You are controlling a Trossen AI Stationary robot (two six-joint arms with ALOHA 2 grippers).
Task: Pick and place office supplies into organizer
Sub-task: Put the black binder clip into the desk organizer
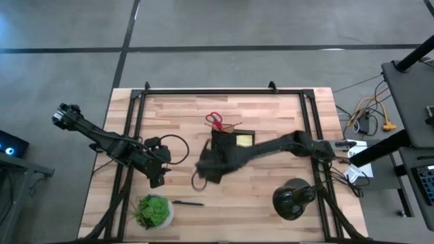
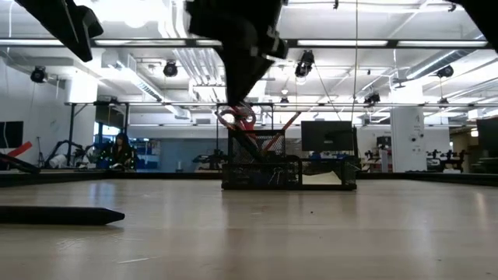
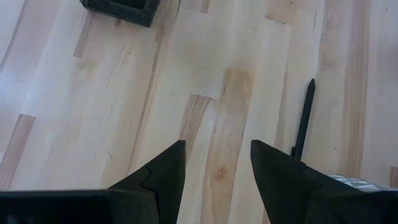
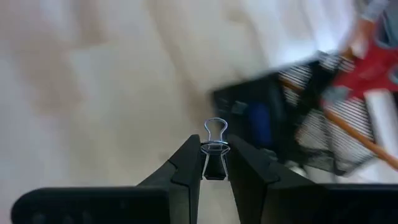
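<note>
Binder clip (image 4: 215, 160) sits pinched upright between the right gripper (image 4: 215, 167) jaws, its wire loops sticking out past the fingertips, held above the desk (image 1: 271, 183) just beside the black mesh organizer (image 1: 234, 144), which already holds the red-handled scissors (image 1: 215, 120), an orange pencil (image 4: 364, 144) and a yellow sticky-note pad (image 1: 243, 140). Over on the left side, the left gripper (image 3: 217, 163) hangs above bare wood with its jaws spread and nothing between them, a black pen (image 3: 303, 119) lying on the desk close by, near the green potted plant (image 1: 153, 210).
</note>
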